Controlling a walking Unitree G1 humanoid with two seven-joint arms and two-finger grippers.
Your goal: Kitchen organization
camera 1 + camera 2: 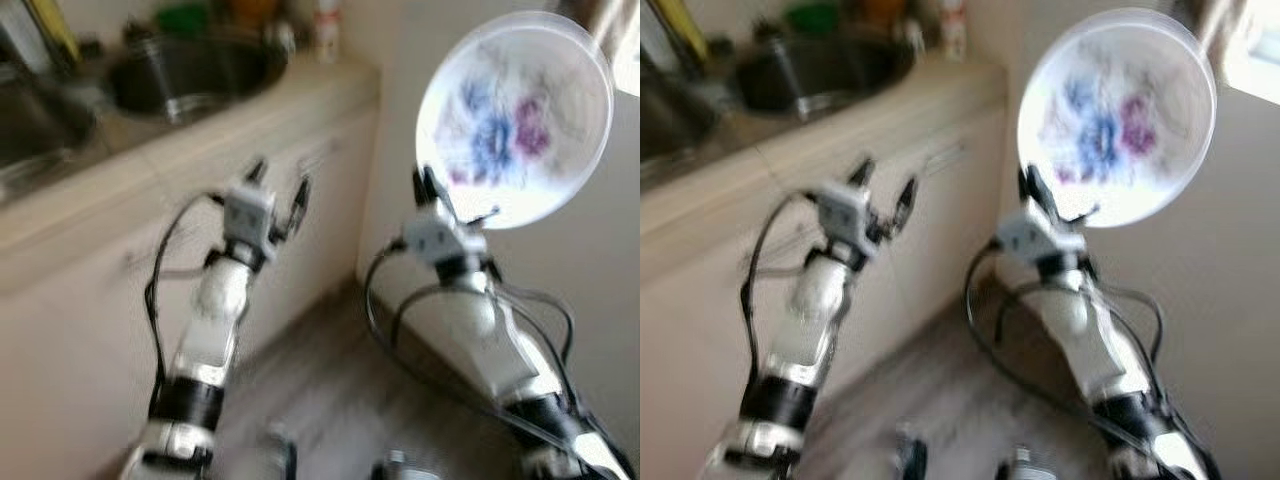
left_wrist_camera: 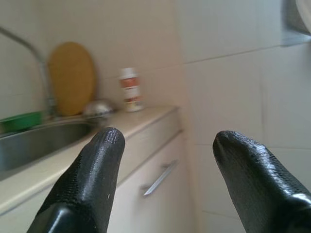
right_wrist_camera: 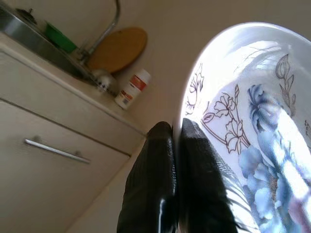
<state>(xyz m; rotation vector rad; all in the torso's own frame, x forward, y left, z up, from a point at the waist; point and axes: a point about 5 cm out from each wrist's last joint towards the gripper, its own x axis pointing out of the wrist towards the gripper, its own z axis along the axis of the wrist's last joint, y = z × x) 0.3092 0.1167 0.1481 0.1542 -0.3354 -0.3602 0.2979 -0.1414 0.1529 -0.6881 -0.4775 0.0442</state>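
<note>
Pinching plate (image 1: 515,115) rim — right gripper (image 1: 428,187); left gripper (image 1: 277,190) parted.

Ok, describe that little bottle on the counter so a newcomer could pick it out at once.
Start at the steel sink set in the pale counter. Beyond it, where the counter meets the tiled wall, a round wooden board leans upright beside a small metal bowl. The bottle stands just past them: white, red-orange label, the only upright container there.
</note>
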